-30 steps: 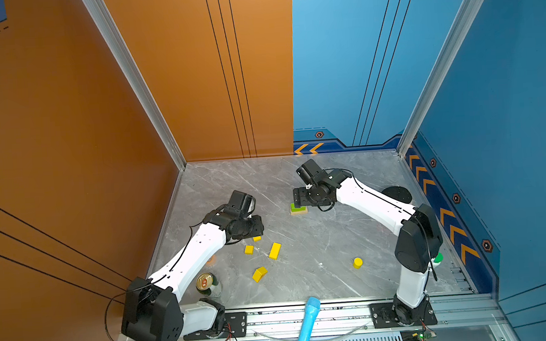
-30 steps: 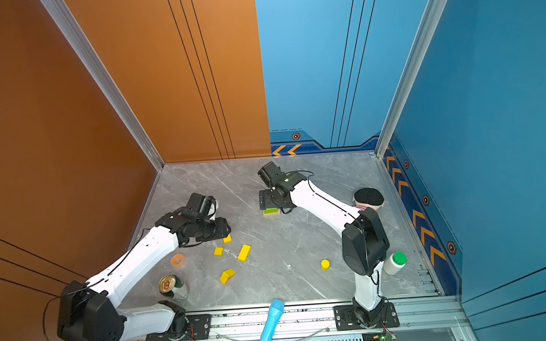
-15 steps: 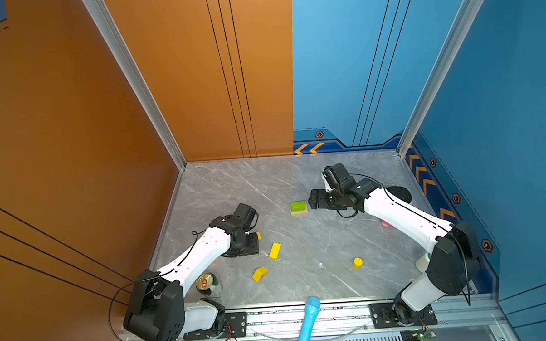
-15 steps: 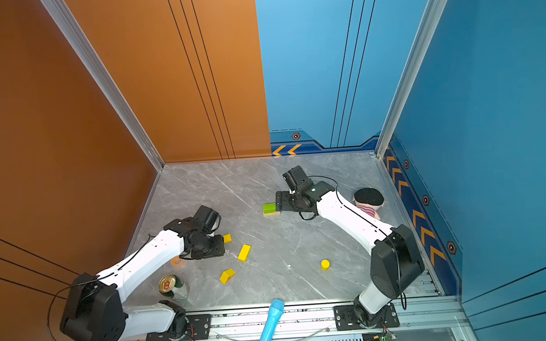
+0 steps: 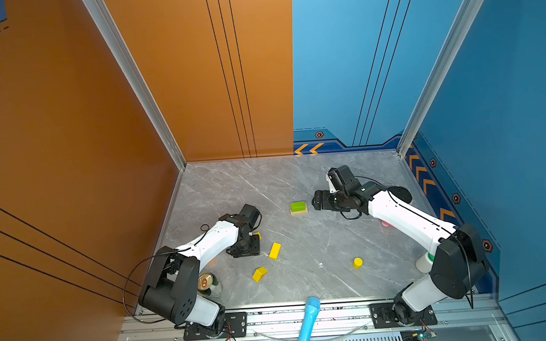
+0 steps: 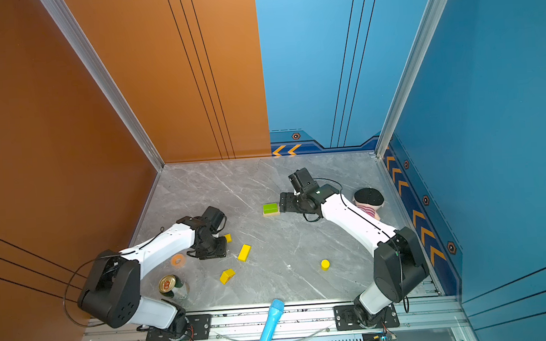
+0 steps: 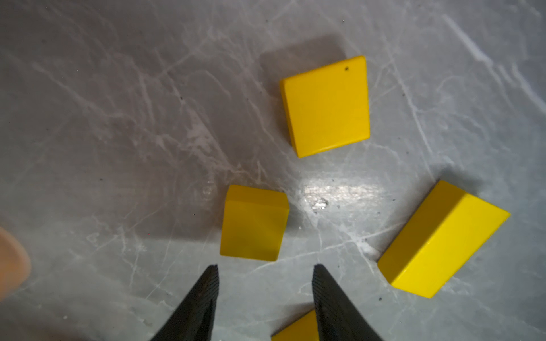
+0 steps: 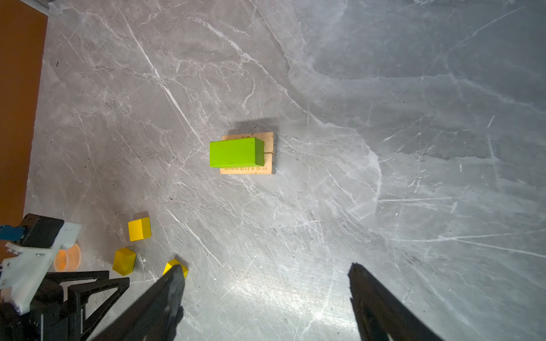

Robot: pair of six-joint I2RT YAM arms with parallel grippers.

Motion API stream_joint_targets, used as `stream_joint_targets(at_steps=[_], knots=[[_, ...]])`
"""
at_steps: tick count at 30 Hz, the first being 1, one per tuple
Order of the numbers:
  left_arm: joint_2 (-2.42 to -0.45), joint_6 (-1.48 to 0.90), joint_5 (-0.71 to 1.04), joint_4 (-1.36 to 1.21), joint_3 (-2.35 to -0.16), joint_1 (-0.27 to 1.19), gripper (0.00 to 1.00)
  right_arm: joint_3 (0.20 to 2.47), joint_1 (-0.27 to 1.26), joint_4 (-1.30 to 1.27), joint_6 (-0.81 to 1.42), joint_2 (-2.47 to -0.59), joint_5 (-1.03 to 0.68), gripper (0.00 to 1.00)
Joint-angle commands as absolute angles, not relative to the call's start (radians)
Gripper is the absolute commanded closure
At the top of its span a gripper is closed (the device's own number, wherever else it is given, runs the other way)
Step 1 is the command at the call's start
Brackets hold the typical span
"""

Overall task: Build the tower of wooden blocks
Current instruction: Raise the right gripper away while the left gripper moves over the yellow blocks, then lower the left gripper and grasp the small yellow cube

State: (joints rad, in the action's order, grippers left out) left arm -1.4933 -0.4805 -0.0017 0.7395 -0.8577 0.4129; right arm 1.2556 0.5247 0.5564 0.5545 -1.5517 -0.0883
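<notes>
The tower is a green bar [image 5: 298, 206] [image 6: 270, 208] [image 8: 236, 153] lying on two tan planks [image 8: 267, 169]. My right gripper [image 5: 315, 201] [image 6: 282, 203] [image 8: 266, 268] stands open and empty just to the right of it, not touching. My left gripper [image 5: 247, 249] [image 6: 215, 251] [image 7: 266, 265] points down at the table, open with nothing between its fingers. A yellow cube [image 7: 254, 224] lies just ahead of its tips. A second cube [image 7: 325, 106] [image 5: 257, 235] lies beyond, and a yellow bar [image 7: 440, 239] [image 5: 275, 250] to the side. The roof-shaped piece [image 5: 259, 273] and the cylinder [image 5: 357, 263] lie loose nearer the front.
A drink can [image 5: 204, 281] stands at the front left beside the left arm. An orange disc [image 6: 177, 260] lies near it. A white bottle [image 5: 425, 261] sits by the right arm's base, with a black-haired doll [image 6: 368, 201] at the right wall. A blue tube [image 5: 308, 318] crosses the front rail.
My right gripper drew back to the right off the green bar, which stays on the planks. My left gripper moved toward the front and down over the yellow cubes.
</notes>
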Motion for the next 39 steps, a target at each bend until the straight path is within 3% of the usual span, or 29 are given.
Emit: stream_joint_targets(at_steps=[1, 11, 20, 39], knots=[[-1.516, -0.449, -0.037, 0.735, -0.881, 0.398, 0.49, 1.236, 0.515, 0.542, 0.560, -1.520, -0.102, 0.12], [-1.558, -0.435, 0.003, 0.695, -0.880, 0.385, 0.51, 1.225, 0.508, 0.535, 0.566, -1.519, -0.104, 0.12], [-1.567, -0.437, 0.030, 0.684, -0.877, 0.390, 0.62, 1.222, 0.508, 0.529, 0.572, -1.522, -0.107, 0.12], [-1.536, -0.452, 0.045, 0.684, -0.882, 0.402, 0.58, 1.206, 0.506, 0.525, 0.574, -1.516, -0.115, 0.12]])
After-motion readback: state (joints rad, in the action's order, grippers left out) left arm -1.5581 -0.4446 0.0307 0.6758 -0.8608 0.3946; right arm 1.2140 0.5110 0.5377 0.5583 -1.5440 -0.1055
